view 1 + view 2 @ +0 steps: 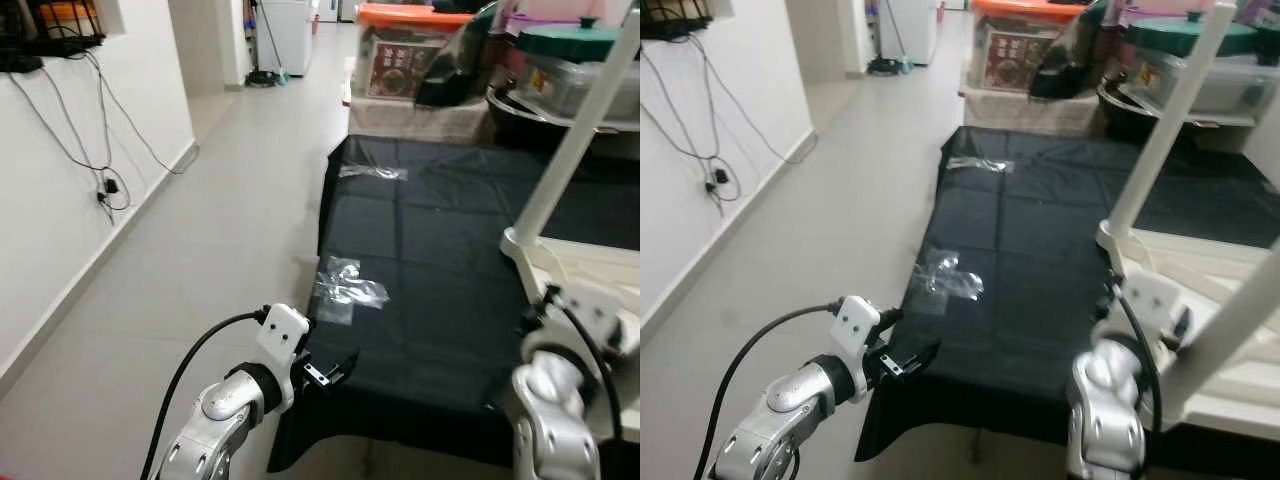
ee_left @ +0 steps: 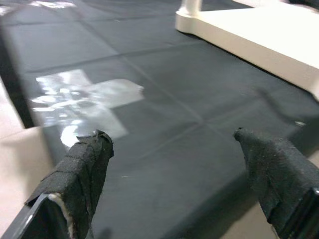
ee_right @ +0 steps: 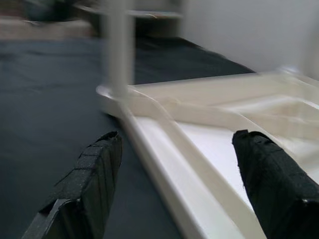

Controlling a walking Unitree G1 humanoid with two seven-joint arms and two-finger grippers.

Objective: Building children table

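A: Status on the table build?

B: Cream tabletop [image 1: 1230, 330] lies upside down on the black sheet [image 1: 430, 260], at the sheet's right side. One leg [image 1: 580, 130] is fitted and stands up from the tabletop's far-left corner. A second leg [image 1: 1230, 320] slants across its right side; can't tell if that one is seated.

A: So roughly half to go?

B: My read: at least one leg in, the rest unconfirmed, then flip it upright.

A: Grippers?

B: Right gripper [image 3: 179, 164] is spread wide, empty, straddling the tabletop's rim just beside the fitted leg. Left gripper [image 2: 174, 154] is also wide, empty, over the sheet's near-left edge, well apart from the tabletop. Clear plastic wrap [image 1: 345, 285] lies on the sheet between them.
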